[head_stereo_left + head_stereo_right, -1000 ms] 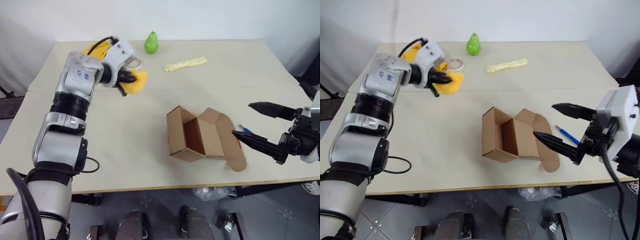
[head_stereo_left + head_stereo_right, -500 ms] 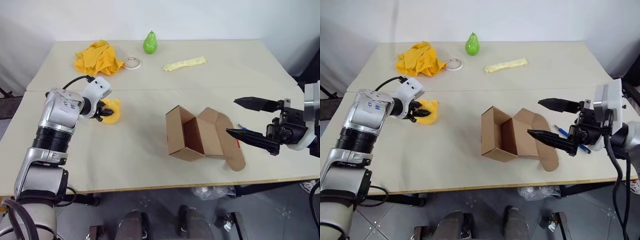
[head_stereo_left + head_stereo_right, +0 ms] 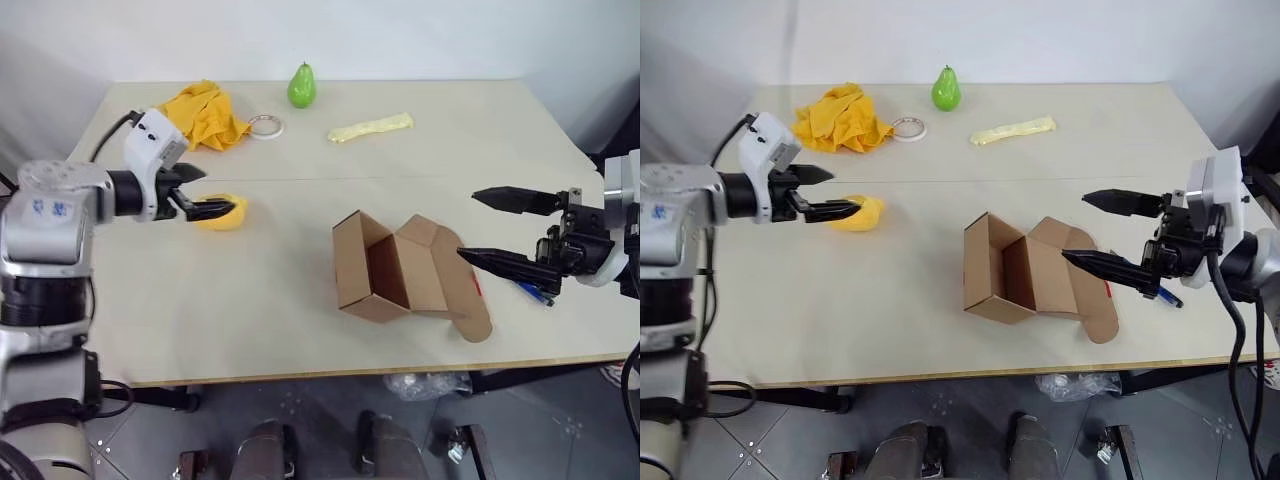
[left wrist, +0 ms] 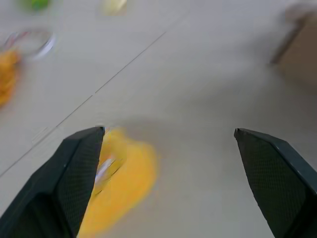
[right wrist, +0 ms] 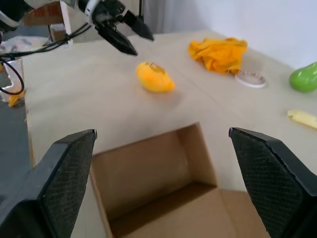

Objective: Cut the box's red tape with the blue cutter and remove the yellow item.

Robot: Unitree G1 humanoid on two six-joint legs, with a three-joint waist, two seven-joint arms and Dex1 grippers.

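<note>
Now released from the left gripper (image 3: 205,193), whose fingers gape wide beside it: yellow item (image 3: 222,212), lying on table (image 3: 270,290). Right gripper (image 3: 1097,228) wide open, empty, over opened box (image 3: 405,275).

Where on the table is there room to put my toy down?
Bare patches: the near left corner of the table, between the yellow item and the open box, and the far right stretch beyond the pale yellow strip. It is crowded at the far left, around the orange cloth, tape ring and green pear.
</note>
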